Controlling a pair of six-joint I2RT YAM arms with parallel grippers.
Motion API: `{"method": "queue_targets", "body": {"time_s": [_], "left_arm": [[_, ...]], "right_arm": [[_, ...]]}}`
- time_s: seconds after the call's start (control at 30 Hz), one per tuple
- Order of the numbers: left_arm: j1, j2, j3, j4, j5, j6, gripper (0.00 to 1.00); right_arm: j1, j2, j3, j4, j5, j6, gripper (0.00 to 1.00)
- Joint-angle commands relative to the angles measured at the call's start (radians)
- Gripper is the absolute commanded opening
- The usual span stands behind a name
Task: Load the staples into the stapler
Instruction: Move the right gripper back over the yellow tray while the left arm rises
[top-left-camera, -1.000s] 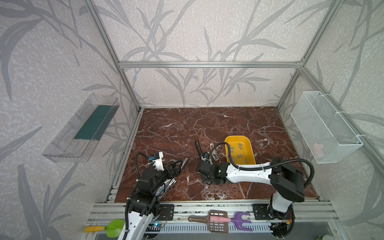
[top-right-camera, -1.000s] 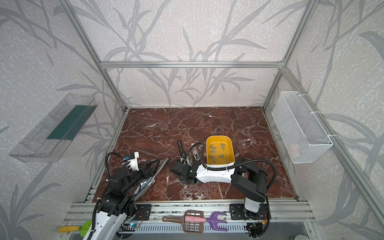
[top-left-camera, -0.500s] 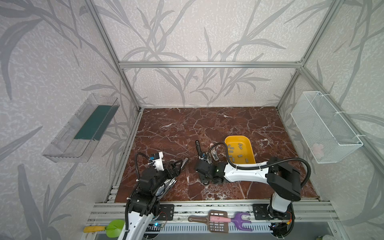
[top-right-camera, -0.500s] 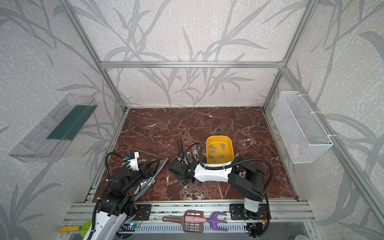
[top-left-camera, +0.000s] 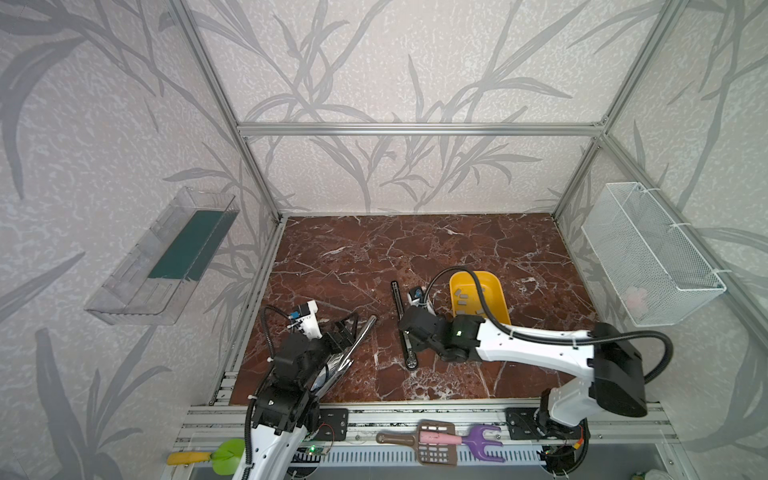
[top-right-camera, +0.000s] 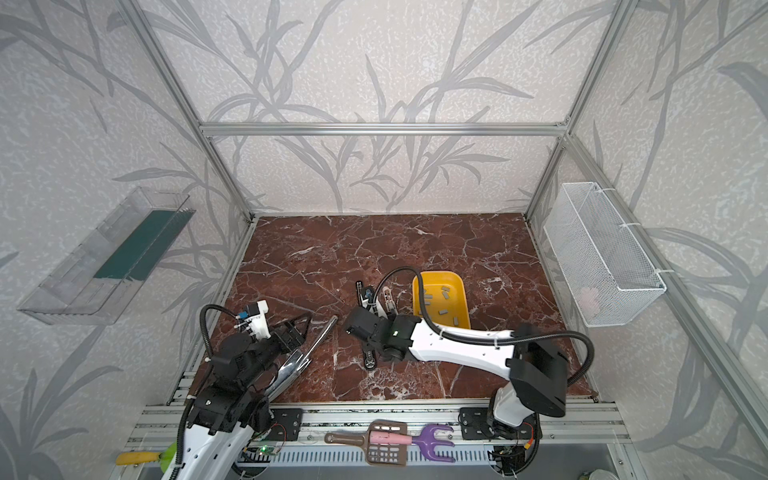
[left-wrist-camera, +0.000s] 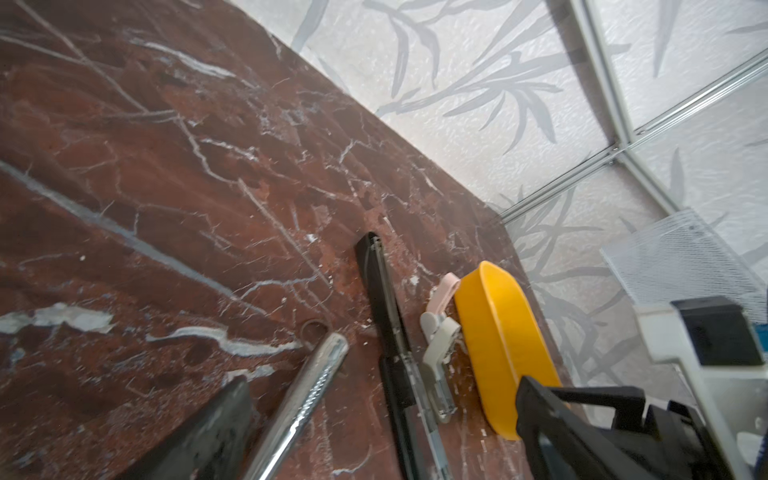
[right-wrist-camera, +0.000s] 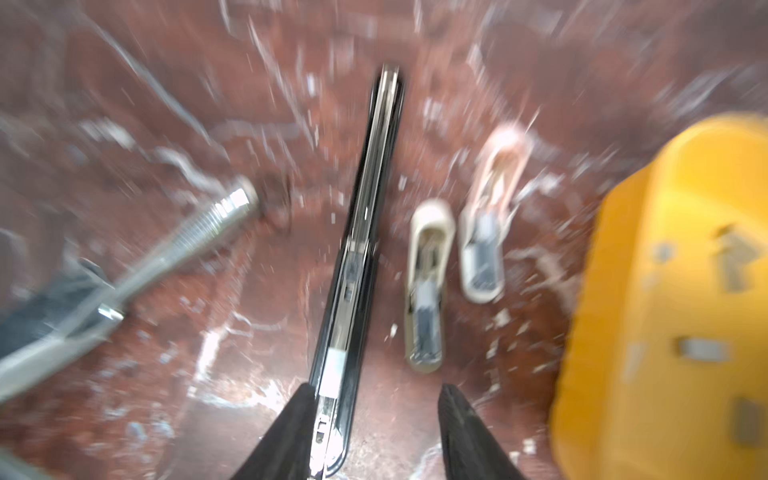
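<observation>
We identify the long black metal stapler (top-left-camera: 397, 301), opened flat on the red-brown marble-pattern table (top-left-camera: 415, 249); its long axis runs front to rear, with the narrow tip pointing at the back wall and the rounded end toward the front rail. The small flat grey metal staples (right-wrist-camera: 702, 348) lie loose inside the yellow oval plastic tray (top-left-camera: 492, 291), to the right of that stapler; they point in mixed directions.

The right gripper (right-wrist-camera: 374, 432) sits at the stapler's near end with its jaws apart; the open channel lies against one finger (right-wrist-camera: 291, 428) and clear of the other, so nothing is clamped. The left gripper (left-wrist-camera: 384, 386) stands spread wide; the chrome stapler (left-wrist-camera: 316, 374) lies between its jaws, ungripped.

The right wrist view is blurred; in both top views the right arm covers the black stapler's middle, and a black cable crosses the tray.

We count four staplers: one black, one chrome, one small beige (right-wrist-camera: 426, 282) and one small pink-and-white (right-wrist-camera: 490, 216), the two small ones lying between black stapler and tray; one tray; at least five staples, exact total unreadable.
</observation>
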Motion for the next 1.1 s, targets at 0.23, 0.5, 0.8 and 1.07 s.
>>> {"method": "queue_targets", "body": {"time_s": [0.23, 0.5, 0.8, 1.07], "left_arm": [[0.002, 0.55, 0.288, 0.234, -0.114, 0.169, 0.99], [0.011, 0.853, 0.345, 0.435, -0.229, 0.355, 0.99], [0.023, 1.073, 0.328, 0.68, -0.241, 0.565, 0.99], [0.052, 1.166, 0.347, 0.783, -0.225, 0.577, 0.99]], "right_arm": [[-0.395, -0.155, -0.017, -0.139, 0.007, -0.134, 0.45], [-0.481, -0.149, -0.074, -0.084, 0.002, -0.177, 0.38], [-0.586, 0.001, -0.045, -0.075, -0.073, -0.199, 0.3], [-0.661, 0.177, -0.007, -0.058, -0.158, -0.253, 0.3]]}}
